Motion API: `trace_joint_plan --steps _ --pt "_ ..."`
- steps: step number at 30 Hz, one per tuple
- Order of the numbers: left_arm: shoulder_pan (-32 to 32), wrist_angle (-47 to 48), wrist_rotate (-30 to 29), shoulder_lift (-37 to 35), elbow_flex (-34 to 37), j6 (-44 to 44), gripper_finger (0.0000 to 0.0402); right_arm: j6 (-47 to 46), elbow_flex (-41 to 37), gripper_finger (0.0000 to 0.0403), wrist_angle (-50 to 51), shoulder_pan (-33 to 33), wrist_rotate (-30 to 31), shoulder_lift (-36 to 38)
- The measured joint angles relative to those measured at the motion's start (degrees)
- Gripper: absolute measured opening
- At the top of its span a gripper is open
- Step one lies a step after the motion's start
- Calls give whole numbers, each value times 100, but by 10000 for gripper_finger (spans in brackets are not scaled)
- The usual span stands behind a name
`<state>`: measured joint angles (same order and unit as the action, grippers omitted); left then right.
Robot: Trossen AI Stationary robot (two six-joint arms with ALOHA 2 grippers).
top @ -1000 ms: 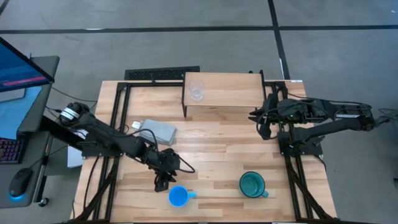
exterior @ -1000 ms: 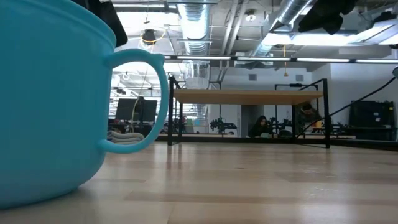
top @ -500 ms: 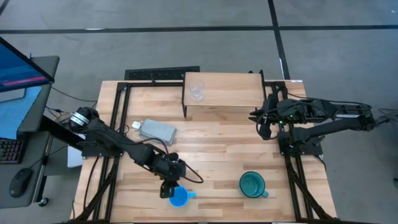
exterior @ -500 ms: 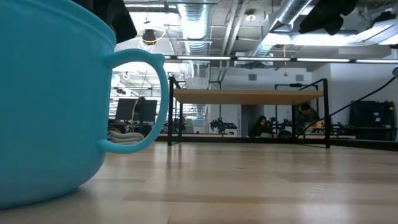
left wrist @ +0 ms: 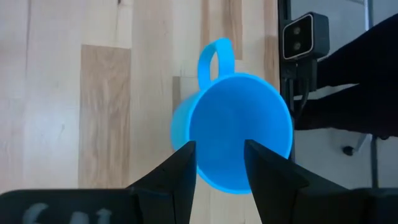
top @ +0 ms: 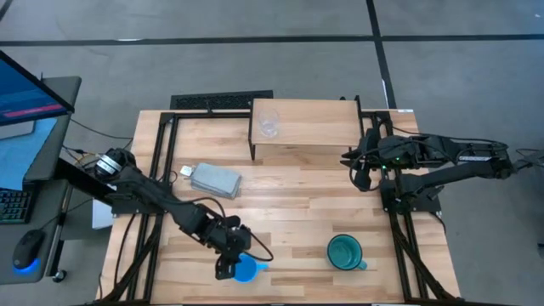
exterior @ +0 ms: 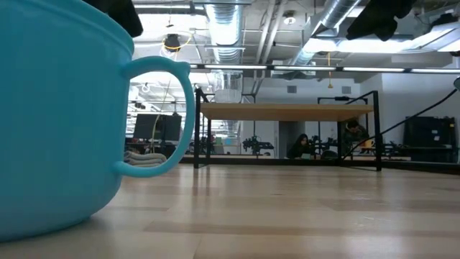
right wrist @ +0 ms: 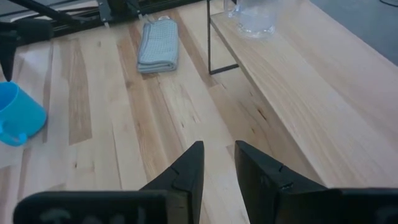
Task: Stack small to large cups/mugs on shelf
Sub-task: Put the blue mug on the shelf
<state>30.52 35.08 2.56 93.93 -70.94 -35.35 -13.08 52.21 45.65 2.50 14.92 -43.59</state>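
The bright blue mug (top: 246, 270) stands upright near the table's near edge, its handle toward the right. My left gripper (top: 227, 267) hangs open right above it. In the left wrist view (left wrist: 219, 146) one finger lies over the mug's rim (left wrist: 193, 134) and the other over its opening (left wrist: 242, 130). The teal-green mug (top: 345, 252) stands to the right, and the blue one fills the low view's left (exterior: 57, 122). The clear glass cup (top: 269, 124) stands on the shelf (top: 314, 123). My right gripper (top: 357, 168) waits, open, at the table's right edge beside the shelf.
A grey folded cloth (top: 215, 179) lies left of the table's centre. The black metal frame runs along both sides of the table (top: 161, 144). A computer screen (top: 25, 85) stands off the table to the left. People sit far behind the shelf in the low view (exterior: 302, 146).
My left gripper has moved toward the table's near edge, from beside the blue mug to over it. The mug has stayed where it was.
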Motion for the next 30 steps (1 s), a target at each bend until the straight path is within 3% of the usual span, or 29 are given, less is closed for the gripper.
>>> trace_joint_plan --steps 7,22,30 --pt "70 40 -131 74 0 -217 125 2 0 113 0 0 0 0" --pt "20 -6 278 467 11 -394 125 0 0 113 -76 -2 0 -59" --pt "17 -9 72 461 -151 -288 125 0 0 113 -74 -2 0 -111"
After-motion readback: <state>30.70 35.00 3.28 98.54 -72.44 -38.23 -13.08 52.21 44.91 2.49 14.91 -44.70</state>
